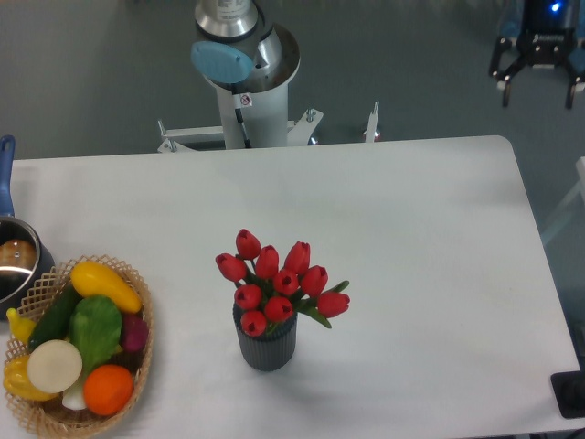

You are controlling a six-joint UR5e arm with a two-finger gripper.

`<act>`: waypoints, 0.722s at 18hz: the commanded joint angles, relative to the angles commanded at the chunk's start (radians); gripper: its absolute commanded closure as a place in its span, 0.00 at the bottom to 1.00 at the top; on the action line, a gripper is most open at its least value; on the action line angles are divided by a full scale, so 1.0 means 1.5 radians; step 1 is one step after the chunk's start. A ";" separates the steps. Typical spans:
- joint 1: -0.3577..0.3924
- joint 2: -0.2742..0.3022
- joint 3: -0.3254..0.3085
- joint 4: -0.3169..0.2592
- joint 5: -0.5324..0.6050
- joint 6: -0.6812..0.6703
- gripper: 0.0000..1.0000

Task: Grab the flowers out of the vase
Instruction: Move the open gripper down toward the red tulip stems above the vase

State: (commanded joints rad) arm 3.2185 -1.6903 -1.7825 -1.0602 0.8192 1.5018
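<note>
Pincer (pixel 537 85) hung open, well off the worktop (pixel 411 229) corner. Flowers (pixel 279 283) stood in vase (pixel 265 343), mid-worktop. Risk: grip on the buds could tip the vase or lift it along.

The flowers (pixel 279 283) look like smooth, slightly glossy plastic or wood, red buds with a faint sheen, and stand in the vase (pixel 266 342) — matt dark grey, its wall ribbed. The surface (pixel 430 238) is a smooth, matt white, while the basket (pixel 137 366) is rough woven wicker holding shiny plastic-looking fruit and vegetables. The pot (pixel 16 261) shows polished metal with bright reflections, and the arm's base (pixel 245 64) is brushed silver metal with a smooth pale-blue cap — the gripper (pixel 537 78) looks matt black.
</note>
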 joint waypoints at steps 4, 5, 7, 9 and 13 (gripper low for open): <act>-0.065 -0.020 -0.007 0.043 -0.001 0.001 0.00; -0.077 -0.025 -0.007 0.044 -0.001 0.003 0.00; -0.095 -0.026 -0.007 0.044 -0.005 0.004 0.00; -0.118 -0.037 -0.007 0.044 -0.022 0.004 0.00; -0.170 -0.053 -0.005 0.050 -0.020 0.032 0.00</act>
State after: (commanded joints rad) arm 2.9638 -1.7702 -1.7902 -0.9848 0.7884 1.5491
